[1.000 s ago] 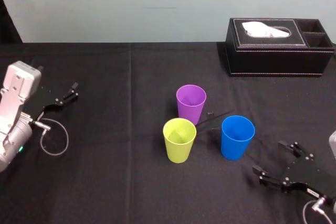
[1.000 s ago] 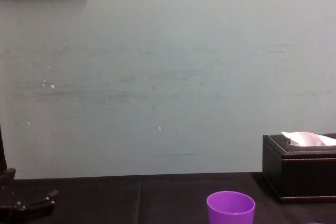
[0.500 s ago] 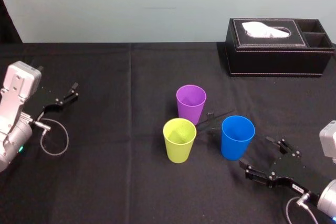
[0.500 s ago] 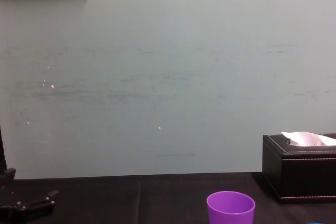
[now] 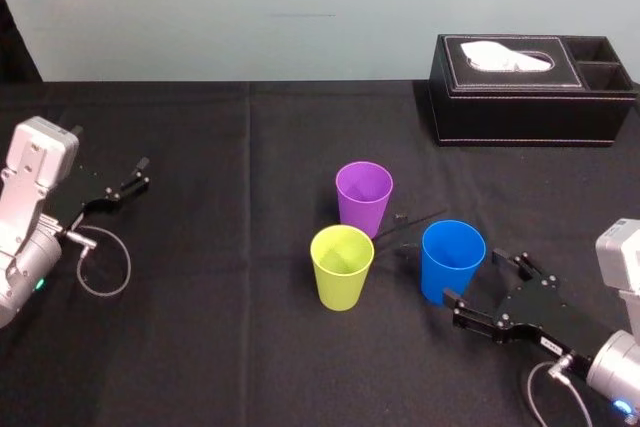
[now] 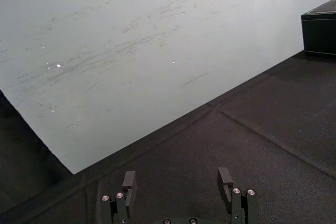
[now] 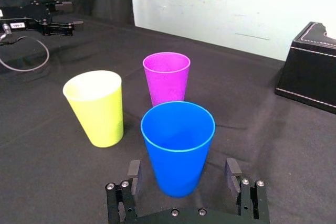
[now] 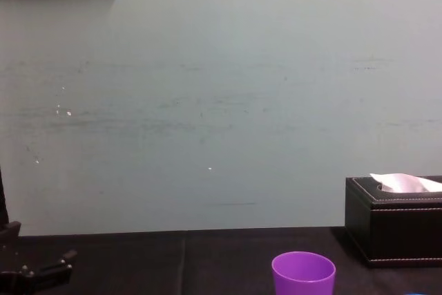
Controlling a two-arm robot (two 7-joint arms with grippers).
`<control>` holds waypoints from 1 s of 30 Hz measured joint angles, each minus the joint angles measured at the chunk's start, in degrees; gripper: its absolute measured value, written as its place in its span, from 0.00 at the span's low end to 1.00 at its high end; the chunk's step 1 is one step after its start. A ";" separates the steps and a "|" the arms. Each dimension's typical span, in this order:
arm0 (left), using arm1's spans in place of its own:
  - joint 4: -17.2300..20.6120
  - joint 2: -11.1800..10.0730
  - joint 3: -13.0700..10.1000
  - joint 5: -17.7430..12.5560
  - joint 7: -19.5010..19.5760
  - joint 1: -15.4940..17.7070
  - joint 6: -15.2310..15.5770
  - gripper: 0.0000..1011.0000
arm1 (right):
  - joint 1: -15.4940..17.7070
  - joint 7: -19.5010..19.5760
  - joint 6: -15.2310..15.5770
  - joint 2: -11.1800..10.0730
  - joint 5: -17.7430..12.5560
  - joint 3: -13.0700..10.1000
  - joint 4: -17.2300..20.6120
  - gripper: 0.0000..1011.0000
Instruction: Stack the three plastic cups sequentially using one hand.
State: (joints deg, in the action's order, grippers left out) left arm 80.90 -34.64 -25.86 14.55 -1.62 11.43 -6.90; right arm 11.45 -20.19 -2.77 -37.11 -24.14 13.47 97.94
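Three plastic cups stand upright and apart near the middle of the black table: the purple cup [image 5: 364, 197] [image 7: 166, 78] [image 8: 303, 274] farthest back, the yellow-green cup [image 5: 342, 266] [image 7: 97, 107] in front of it, the blue cup [image 5: 452, 261] [image 7: 177, 148] to their right. My right gripper [image 5: 483, 282] [image 7: 181, 178] is open just right of the blue cup, with its two fingers flanking the cup's lower part without touching it. My left gripper [image 5: 127, 179] [image 6: 176, 183] rests open at the table's left side, far from the cups.
A black tissue box [image 5: 530, 89] [image 7: 311, 66] [image 8: 394, 220] with a white tissue stands at the back right. A thin black cable tie [image 5: 410, 224] lies between the purple and blue cups. A grey cable [image 5: 100, 262] loops by the left arm.
My right gripper has moved forward and left across the table toward the blue cup, until its open fingers stand either side of it. The cups and left arm have not moved.
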 joint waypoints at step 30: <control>0.00 0.00 0.00 0.00 0.00 0.00 0.00 1.00 | -3.74 -2.45 1.42 6.45 2.81 -0.93 -4.01 0.99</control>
State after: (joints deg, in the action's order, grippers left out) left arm 80.90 -34.65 -25.86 14.55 -1.62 11.43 -6.90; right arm 7.71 -22.64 -1.35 -30.67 -21.32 12.54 93.92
